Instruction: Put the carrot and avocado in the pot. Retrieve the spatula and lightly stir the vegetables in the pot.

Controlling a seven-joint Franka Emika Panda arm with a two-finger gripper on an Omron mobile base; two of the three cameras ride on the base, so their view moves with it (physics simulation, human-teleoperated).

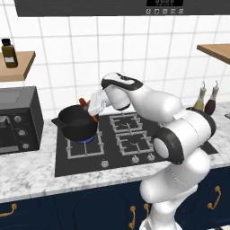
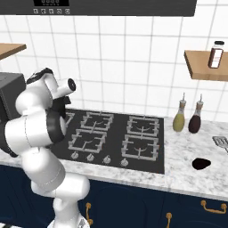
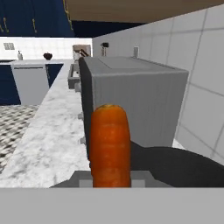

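Note:
My gripper (image 1: 93, 115) is shut on the carrot (image 1: 83, 102), a slim orange piece whose ends stick out above and below the fingers. It hangs tilted just over the right rim of the black pot (image 1: 75, 122), which stands on the front left burner. In the hand view the carrot (image 3: 109, 144) rises up the middle, with the pot's dark rim (image 3: 183, 168) below and to the right of it. The dark avocado (image 2: 201, 163) lies on the marble counter right of the hob. The grey slotted spatula (image 2: 221, 141) lies behind the avocado at the far right edge.
A grey toaster oven (image 1: 18, 120) stands on the counter left of the pot. Two bottles (image 2: 187, 116) stand against the tiled wall right of the hob (image 2: 116, 138). Wooden shelves (image 2: 205, 64) with a jar hang on the wall at each side.

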